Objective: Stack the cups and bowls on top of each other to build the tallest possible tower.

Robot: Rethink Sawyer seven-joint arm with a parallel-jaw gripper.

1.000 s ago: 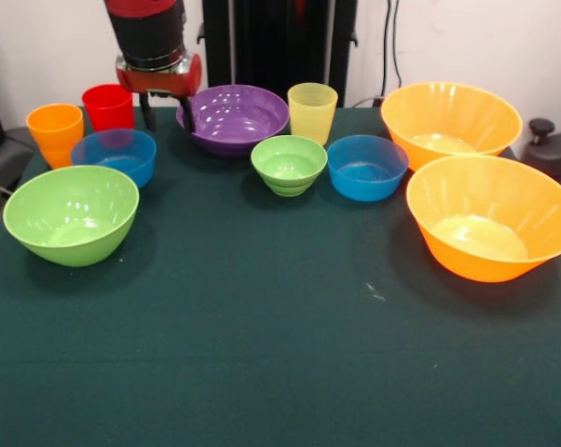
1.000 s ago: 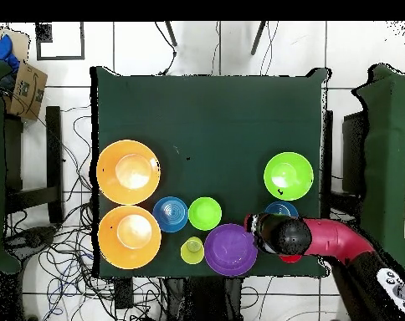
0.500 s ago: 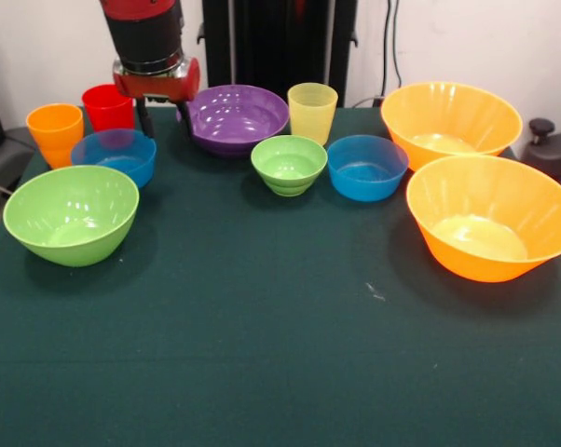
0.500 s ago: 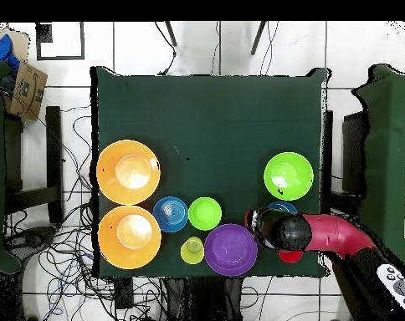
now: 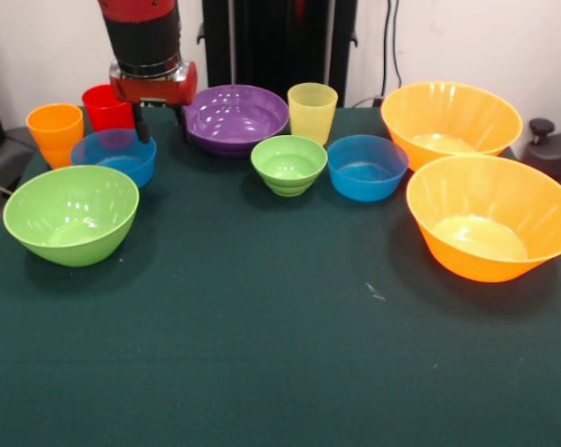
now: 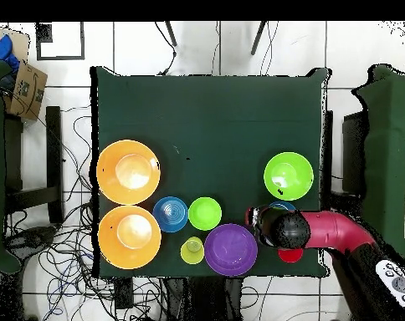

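Since the earlier frames only the end effector (image 5: 157, 124) has shifted, drifting from the purple bowl (image 5: 236, 115) towards the nearer-left blue bowl (image 5: 115, 155); its two dark fingers stand apart, holding nothing. No tower exists yet: every piece sits singly on the table (image 5: 280, 354). By size: two very large orange bowls (image 5: 490, 219) at the right, the large green bowl (image 5: 71, 214) front-left, the purple bowl at the back, a second blue bowl (image 5: 366, 167), the small green bowl (image 5: 289, 164), then yellow cup (image 5: 312, 112), orange cup (image 5: 55, 132), red cup (image 5: 107, 107). Glossy, thin plastic probably means light, stiff, slippery pieces; pinching a rim wall seems the surest hold.
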